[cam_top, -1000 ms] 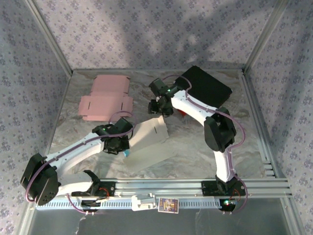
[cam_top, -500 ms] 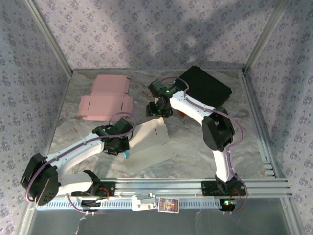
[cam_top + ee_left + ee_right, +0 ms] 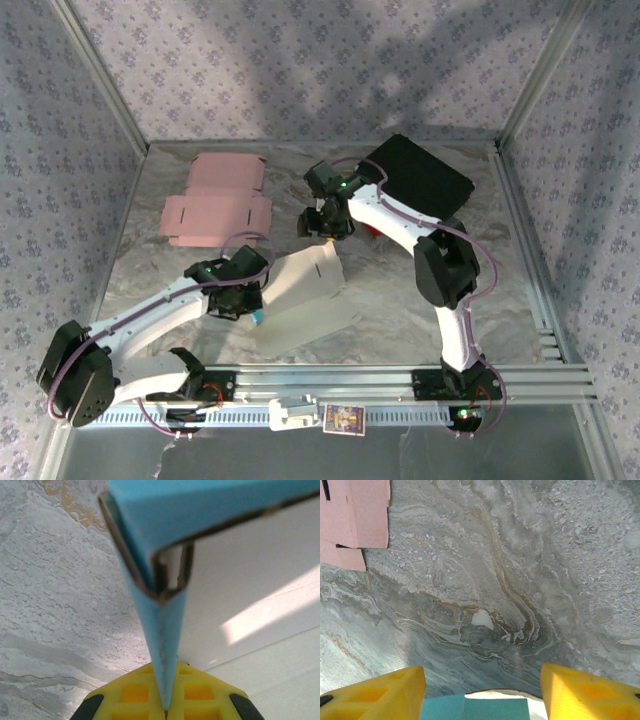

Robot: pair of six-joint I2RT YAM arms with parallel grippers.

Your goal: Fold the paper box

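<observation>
The paper box (image 3: 312, 287), white outside and blue inside, lies partly folded at the table's middle. My left gripper (image 3: 250, 303) is at its left edge, shut on a blue flap. In the left wrist view that flap (image 3: 162, 630) runs down into the closed yellow fingertips of the gripper (image 3: 166, 707), with the white box wall (image 3: 245, 575) to the right. My right gripper (image 3: 319, 224) hovers above the box's far corner, open. In the right wrist view its gripper (image 3: 482, 682) has nothing between the fingers, and the box's teal edge (image 3: 475, 709) shows below them.
A flat pink box blank (image 3: 215, 202) lies at the back left, its corner (image 3: 355, 515) also in the right wrist view. A black slab (image 3: 422, 176) sits at the back right. Patterned walls and metal rails close in the marbled table (image 3: 400, 300).
The right gripper has barely moved above the box's far corner and its jaws have widened. The left gripper stays shut on the flap, and the box has barely shifted.
</observation>
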